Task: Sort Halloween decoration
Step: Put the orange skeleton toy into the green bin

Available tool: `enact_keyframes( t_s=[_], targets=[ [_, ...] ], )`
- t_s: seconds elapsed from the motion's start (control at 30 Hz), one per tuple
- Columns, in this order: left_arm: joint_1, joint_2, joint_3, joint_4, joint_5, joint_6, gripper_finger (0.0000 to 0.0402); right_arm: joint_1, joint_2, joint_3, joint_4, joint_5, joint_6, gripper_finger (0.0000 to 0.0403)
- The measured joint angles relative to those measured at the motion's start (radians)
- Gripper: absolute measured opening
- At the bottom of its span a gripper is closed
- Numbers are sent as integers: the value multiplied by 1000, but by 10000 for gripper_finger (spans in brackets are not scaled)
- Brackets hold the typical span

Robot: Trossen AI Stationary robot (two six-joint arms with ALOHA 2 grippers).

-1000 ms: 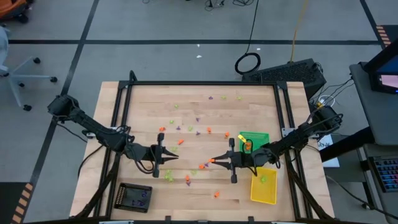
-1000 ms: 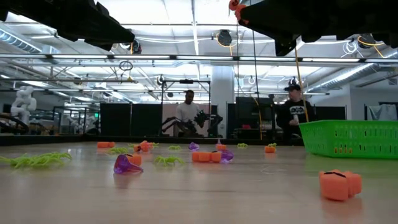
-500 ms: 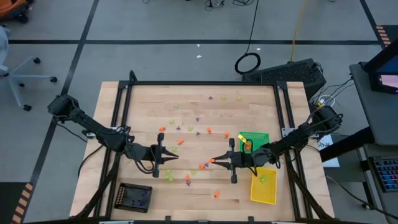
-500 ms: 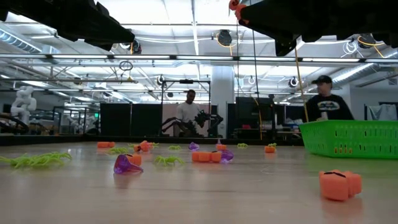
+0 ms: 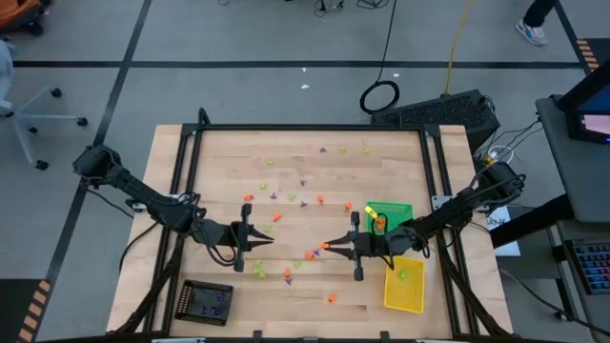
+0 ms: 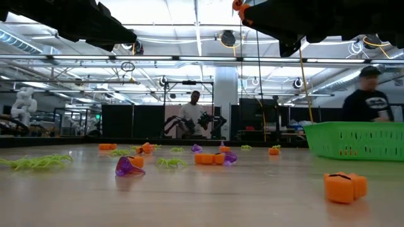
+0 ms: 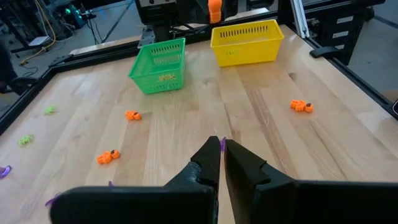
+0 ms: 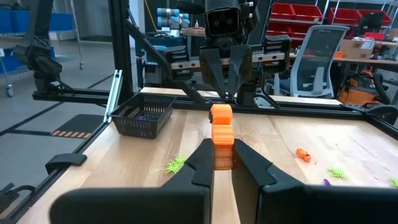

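Orange, purple and lime Halloween decoration trinkets [image 5: 286, 205] lie scattered on the wooden table. My right gripper [image 5: 327, 246] hovers above the table's middle, level and pointing toward the left edge, shut on an orange trinket [image 8: 222, 134]. Facing it, my left gripper [image 5: 270, 238] hovers tilted slightly down. It is shut, with nothing between its fingertips. My left gripper holds nothing at its fingertips [image 7: 211, 152]. Only a small purple edge [image 7: 222, 144] shows past them, from a trinket on the table. My right gripper pinches the orange trinket's lower part [image 8: 222, 155] between its two fingers, coming level from the table's right. The trinket's upper part [image 8: 221, 115] sticks out beyond the fingertips, clear of the table.
A green tray [image 5: 400, 208] and a yellow tray [image 5: 404, 291] stand by the right arm. A black tray [image 5: 207, 300] with purple pieces sits at the near left. A black frame rims the table. A person [image 6: 369, 101] is in the room behind.
Both arms and the trinkets have kept still. In the low view a person in the room behind the table has walked toward the picture's right.
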Motion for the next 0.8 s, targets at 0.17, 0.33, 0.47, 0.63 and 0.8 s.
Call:
enact_keyframes(
  t_s=[0.17, 0.33, 0.47, 0.63, 0.8],
  targets=[
    [0, 0, 0, -2, 0, 0, 22, 0, 0, 0, -1, 0, 0, 18],
    [0, 0, 0, -4, 0, 0, 22, 0, 0, 0, -2, 0, 0, 18],
    [0, 0, 0, -4, 0, 0, 22, 0, 0, 0, -2, 0, 0, 18],
    [0, 0, 0, -5, 0, 0, 22, 0, 0, 0, -2, 1, -1, 18],
    [0, 0, 0, -6, 0, 0, 22, 0, -37, 1, -58, 1, 17, 18]
  ],
)
